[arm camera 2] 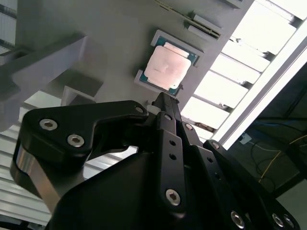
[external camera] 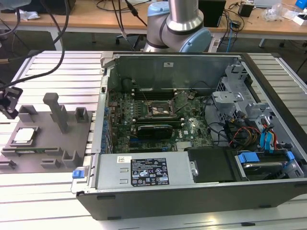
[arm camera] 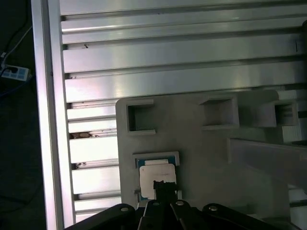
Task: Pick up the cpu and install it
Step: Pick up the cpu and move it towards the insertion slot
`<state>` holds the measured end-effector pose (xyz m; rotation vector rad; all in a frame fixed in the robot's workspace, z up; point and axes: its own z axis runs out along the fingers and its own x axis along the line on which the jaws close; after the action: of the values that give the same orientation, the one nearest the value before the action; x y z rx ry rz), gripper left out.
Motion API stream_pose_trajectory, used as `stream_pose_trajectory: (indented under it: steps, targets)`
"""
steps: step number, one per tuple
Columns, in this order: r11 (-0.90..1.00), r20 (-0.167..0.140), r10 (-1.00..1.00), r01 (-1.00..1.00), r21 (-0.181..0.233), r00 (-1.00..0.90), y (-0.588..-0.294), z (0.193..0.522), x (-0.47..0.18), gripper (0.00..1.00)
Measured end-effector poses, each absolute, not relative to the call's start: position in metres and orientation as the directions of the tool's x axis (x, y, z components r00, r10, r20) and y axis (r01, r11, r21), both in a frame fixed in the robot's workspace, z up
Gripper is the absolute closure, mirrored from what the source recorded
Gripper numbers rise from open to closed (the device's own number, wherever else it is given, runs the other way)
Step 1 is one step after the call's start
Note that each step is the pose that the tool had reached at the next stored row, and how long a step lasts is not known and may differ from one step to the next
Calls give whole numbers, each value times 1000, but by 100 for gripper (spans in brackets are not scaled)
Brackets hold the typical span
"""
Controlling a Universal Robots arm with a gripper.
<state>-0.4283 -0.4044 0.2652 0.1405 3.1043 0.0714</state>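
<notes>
The cpu (arm camera 2: 166, 67) sits in the grey fixture's (arm camera 2: 120, 33) pocket (gripper (arm camera 2: 162, 97) nearby, closed, empty).

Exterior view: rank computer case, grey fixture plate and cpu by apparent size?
1. computer case, by far the largest
2. grey fixture plate
3. cpu, lying on the plate, the smallest
No close calls; the gaps are too wide for nearness to the camera to matter.

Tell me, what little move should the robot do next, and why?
Probably ease the gripper down toward the cpu. The cpu lies unheld in its pocket on the grey fixture plate, and in both wrist views the gripper hangs close above it, apparently not touching it yet.
</notes>
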Motion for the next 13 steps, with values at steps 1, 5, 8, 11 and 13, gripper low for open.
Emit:
stream_pose_trajectory:
  steps: [1, 5, 8, 11, 13]
  targets:
    - [995, -31, 91, 90, 47, -995, -405, 263, -429, 89]
    - [995, -31, 91, 90, 47, -995, -406, 255, -431, 89]
    - [995, -30, 91, 90, 47, -995, -409, 248, -431, 89]
    - [995, -29, 91, 90, 47, -995, -413, 242, -432, 89]
    - [995, -29, 91, 90, 47, -995, -414, 238, -432, 89]
